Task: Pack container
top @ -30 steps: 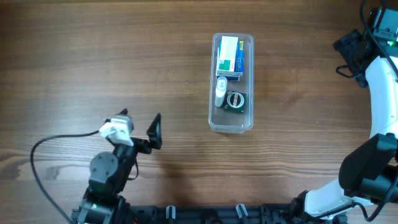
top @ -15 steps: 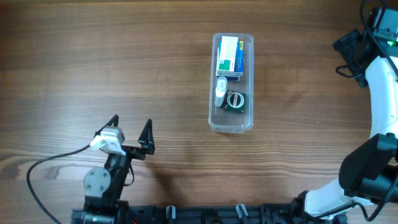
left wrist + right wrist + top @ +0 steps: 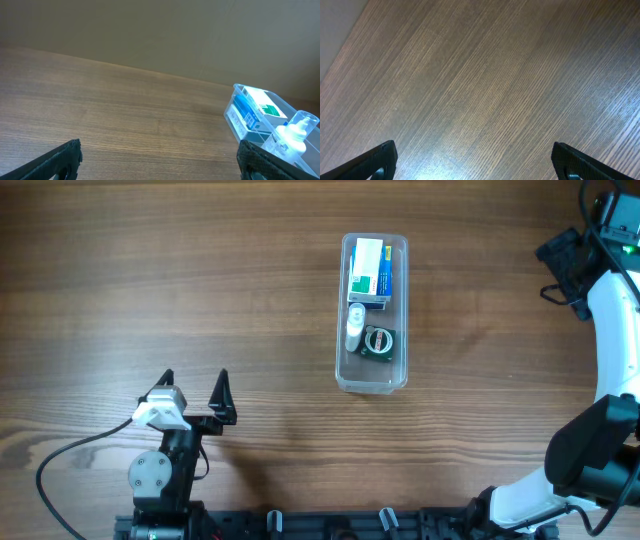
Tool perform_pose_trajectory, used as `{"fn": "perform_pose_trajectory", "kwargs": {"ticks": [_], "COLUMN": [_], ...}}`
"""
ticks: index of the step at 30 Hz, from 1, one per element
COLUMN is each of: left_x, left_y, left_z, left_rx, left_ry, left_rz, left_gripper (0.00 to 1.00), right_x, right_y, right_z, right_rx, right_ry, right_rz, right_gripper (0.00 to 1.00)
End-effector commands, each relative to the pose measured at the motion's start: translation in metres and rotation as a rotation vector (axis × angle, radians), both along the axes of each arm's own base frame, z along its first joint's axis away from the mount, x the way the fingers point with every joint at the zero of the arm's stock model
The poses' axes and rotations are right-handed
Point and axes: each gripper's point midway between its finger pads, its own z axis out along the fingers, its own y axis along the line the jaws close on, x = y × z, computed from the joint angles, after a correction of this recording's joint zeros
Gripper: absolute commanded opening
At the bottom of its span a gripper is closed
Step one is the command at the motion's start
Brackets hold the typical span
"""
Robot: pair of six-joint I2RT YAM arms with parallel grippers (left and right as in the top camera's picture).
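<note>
The clear plastic container (image 3: 374, 312) stands upright at the table's middle right. It holds a white, green and blue box (image 3: 368, 272), a small clear bottle (image 3: 355, 328) and a dark round thing (image 3: 380, 341). The container also shows at the right edge of the left wrist view (image 3: 272, 122), with the bottle (image 3: 294, 134) in it. My left gripper (image 3: 193, 388) is open and empty at the front left, far from the container. My right gripper (image 3: 565, 265) is at the far right edge; its wrist view (image 3: 475, 162) shows open jaws over bare wood.
The table is brown wood (image 3: 200, 280). A black cable (image 3: 75, 448) loops at the front left beside the left arm's base. The right arm's white links (image 3: 612, 330) run along the right edge. A plain wall (image 3: 150, 30) lies beyond the table's far edge.
My left gripper has drawn back toward the front left and turned to face straight away from its base. The right arm and the container have not moved.
</note>
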Motion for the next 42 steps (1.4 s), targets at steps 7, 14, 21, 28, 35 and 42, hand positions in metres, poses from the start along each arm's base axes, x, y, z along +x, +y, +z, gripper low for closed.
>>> {"fn": "perform_pose_trajectory", "kwargs": {"ticks": [7, 14, 21, 28, 35, 42], "left_x": [0.0, 0.0, 0.0, 0.0, 0.0, 0.0], "left_y": [-0.001, -0.001, -0.001, -0.001, -0.001, -0.001], "left_z": [-0.001, -0.001, -0.001, -0.001, -0.001, -0.001], "left_rx": [0.011, 0.011, 0.011, 0.011, 0.011, 0.011], "left_ry": [-0.004, -0.004, -0.004, -0.004, -0.004, -0.004], "left_rz": [-0.009, -0.009, -0.009, -0.009, -0.009, -0.009], "left_gripper": [1.0, 1.0, 1.0, 1.0, 1.0, 1.0], "right_x": [0.0, 0.0, 0.0, 0.0, 0.0, -0.007], "right_y": [-0.001, -0.001, -0.001, -0.001, 0.012, 0.088], "right_z": [-0.008, -0.008, -0.008, -0.008, 0.023, 0.112], "right_rx": [-0.001, 0.0, -0.001, -0.001, -0.019, -0.052], "right_ry": [0.016, 0.016, 0.016, 0.015, -0.054, -0.269], "right_rz": [-0.017, -0.018, -0.017, -0.018, 0.012, 0.183], "right_gripper": [1.0, 1.0, 1.0, 1.0, 1.0, 1.0]}}
